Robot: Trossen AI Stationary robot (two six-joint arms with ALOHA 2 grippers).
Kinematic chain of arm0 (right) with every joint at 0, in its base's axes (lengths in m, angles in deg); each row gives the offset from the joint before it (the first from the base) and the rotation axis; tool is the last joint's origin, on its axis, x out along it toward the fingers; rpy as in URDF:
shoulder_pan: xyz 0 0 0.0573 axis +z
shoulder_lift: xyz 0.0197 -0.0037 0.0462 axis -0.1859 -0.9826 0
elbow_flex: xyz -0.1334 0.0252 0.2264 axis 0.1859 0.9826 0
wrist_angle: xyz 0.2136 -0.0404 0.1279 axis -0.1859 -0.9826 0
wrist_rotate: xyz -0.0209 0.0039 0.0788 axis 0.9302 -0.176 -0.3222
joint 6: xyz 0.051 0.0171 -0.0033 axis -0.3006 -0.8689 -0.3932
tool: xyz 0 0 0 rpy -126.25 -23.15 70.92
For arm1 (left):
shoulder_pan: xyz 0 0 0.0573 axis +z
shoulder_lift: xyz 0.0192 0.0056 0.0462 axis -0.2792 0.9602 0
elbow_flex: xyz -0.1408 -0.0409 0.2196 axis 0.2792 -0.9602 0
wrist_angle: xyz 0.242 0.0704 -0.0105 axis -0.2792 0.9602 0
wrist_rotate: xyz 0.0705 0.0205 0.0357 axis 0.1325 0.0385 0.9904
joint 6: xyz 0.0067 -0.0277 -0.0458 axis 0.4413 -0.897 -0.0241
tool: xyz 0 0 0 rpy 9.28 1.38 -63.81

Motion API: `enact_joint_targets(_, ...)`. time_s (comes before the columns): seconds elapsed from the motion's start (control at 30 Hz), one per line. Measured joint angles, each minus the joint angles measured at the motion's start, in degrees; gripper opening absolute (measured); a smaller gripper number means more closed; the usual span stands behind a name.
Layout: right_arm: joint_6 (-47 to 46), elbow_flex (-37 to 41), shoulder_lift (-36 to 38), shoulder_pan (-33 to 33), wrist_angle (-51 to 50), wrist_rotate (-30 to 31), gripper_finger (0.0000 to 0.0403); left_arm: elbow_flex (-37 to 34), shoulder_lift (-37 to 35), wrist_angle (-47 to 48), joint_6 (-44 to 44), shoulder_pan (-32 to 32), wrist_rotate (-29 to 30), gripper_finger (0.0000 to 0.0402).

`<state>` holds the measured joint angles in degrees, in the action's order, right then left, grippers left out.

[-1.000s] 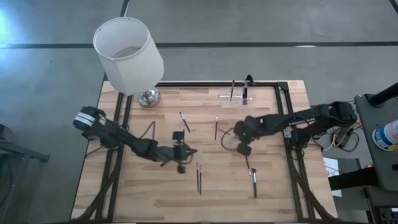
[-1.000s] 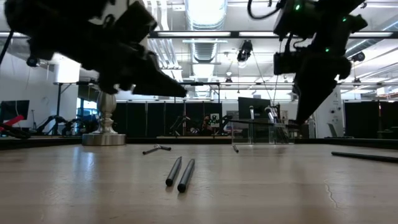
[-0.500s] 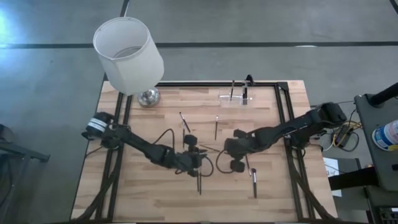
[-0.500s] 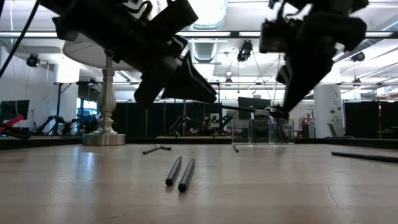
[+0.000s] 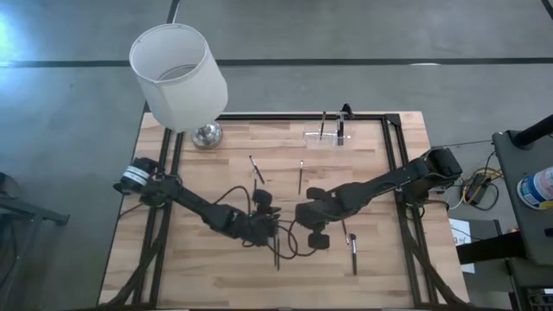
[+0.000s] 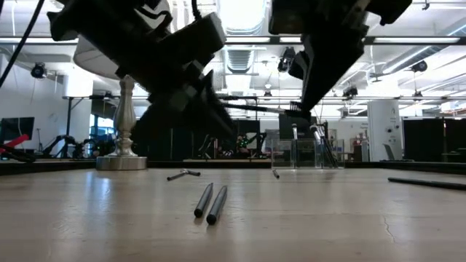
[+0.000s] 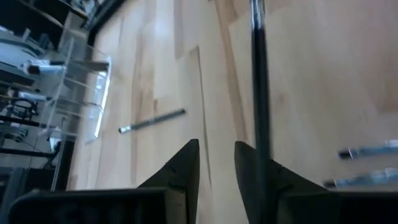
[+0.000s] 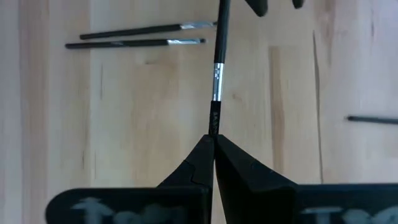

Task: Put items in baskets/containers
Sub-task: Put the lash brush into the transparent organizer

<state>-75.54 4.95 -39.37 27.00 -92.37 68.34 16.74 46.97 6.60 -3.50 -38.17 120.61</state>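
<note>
1. Right gripper (image 8: 213, 142), centre of the high view: you see its fingers (image 8: 242, 163) pressed together on the end of a thin dark brush (image 8: 216, 93), which juts forward toward the other arm.

2. Left gripper (image 7: 216, 155), lower centre of the high view, tip to tip with the right one: fingers (image 7: 181, 169) stand a narrow gap apart. The same brush runs alongside one finger; you cannot tell whether it touches.

3. Clear holder (image 5: 324, 138), upper right of the worktop (image 5: 190, 268): two sticks stand upright in it.

4. Loose sticks on the worktop: a pair (image 6: 211, 202) side by side below the grippers; two brushes (image 5: 352, 249) lower right; one (image 5: 300, 175) and another (image 5: 256, 168) in the middle, below the holder.

5. Lamp (image 5: 179, 78), upper left, well apart from the arms.
</note>
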Motion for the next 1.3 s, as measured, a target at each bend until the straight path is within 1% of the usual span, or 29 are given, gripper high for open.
enact_joint_targets(0.17, 0.36, -0.56, 0.21, -0.02, -0.9, 0.01, 0.0008, -0.02, -0.11, 3.16, -2.19, -1.18, -0.04, 0.008)
enact_joint_targets(0.37, 0.38, -0.83, 0.34, -0.02, -0.94, -0.42, 0.0008, -0.02, -0.56, 3.46, -2.87, -2.01, -0.33, 0.0036)
enact_joint_targets(0.53, 0.76, -0.8, 0.38, -0.02, -0.93, -0.72, 0.0008, -0.04, -1.51, 3.58, -3.83, -2.0, -2.27, 0.0004)
enact_joint_targets(0.63, 0.82, -0.84, 0.43, -0.04, -0.92, -1.9, 0.0009, -0.04, -2.43, 3.73, -5.09, -1.99, -5.83, 0.0004)
enact_joint_targets(0.7, 0.82, -0.84, 0.43, -0.04, -0.98, -2.08, 0.0009, -0.04, -3.03, 3.28, -7.39, -2.01, -7.08, 0.0009)
enact_joint_targets(0.8, 0.82, -0.84, 0.43, -0.06, -1.01, -2.15, 0.0009, 0.3, -3.87, 3.98, -9.52, -1.99, -8.62, 0.0024)
enact_joint_targets(0.93, 1.02, -0.95, 0.43, -0.06, -0.97, -2.85, 0.0009, 1.21, -4.11, 4.24, -10.88, -1.97, -13.89, 0.005)
enact_joint_targets(1.03, 1.2, -1.26, 0.44, -0.06, -0.88, -2.9, 0.0009, 1.56, -4.11, 5.6, -11.57, -1.88, -14.73, 0.0059)
enact_joint_targets(1.17, 1.37, -1.58, 0.45, -0.06, -0.94, -2.91, 0.0009, 1.6, -4.07, 6.59, -12.1, -1.75, -14.75, 0.0051)
enact_joint_targets(1.3, 1.45, -1.65, 0.45, -0.06, -0.94, -2.95, 0.0009, 1.6, -4.07, 6.6, -13.09, -1.77, -15.73, 0.0022)
